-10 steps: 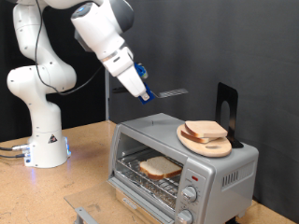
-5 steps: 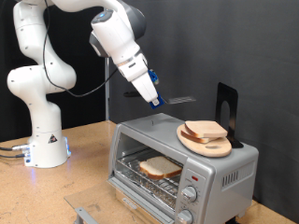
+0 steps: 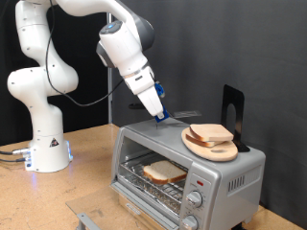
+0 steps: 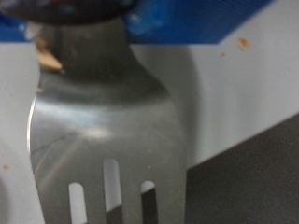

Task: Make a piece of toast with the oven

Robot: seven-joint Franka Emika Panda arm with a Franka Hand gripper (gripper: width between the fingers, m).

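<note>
The silver oven (image 3: pixel 230 172) stands at the exterior view's lower right with its glass door (image 3: pixel 144 199) dropped open. One piece of toast (image 3: pixel 165 172) lies on the wire rack inside. More slices (image 3: pixel 211 133) rest on a round wooden board (image 3: pixel 203 148) on the oven's top. My gripper (image 3: pixel 159 113) hangs just above the oven's top rear edge, to the exterior view's left of the board. It holds a metal slotted spatula (image 3: pixel 184 117) whose blade points toward the board. The wrist view shows the spatula blade (image 4: pixel 103 121) close up under blue finger pads (image 4: pixel 196 23).
A black upright stand (image 3: pixel 233 113) rises behind the board on the oven. The arm's white base (image 3: pixel 45 149) stands on the wooden table at the exterior view's left. A small metal piece (image 3: pixel 86 221) lies at the bottom edge. The backdrop is black.
The gripper with the spatula has moved down and toward the exterior view's right, from well above the oven to just over its top near the board. The toast has not moved.
</note>
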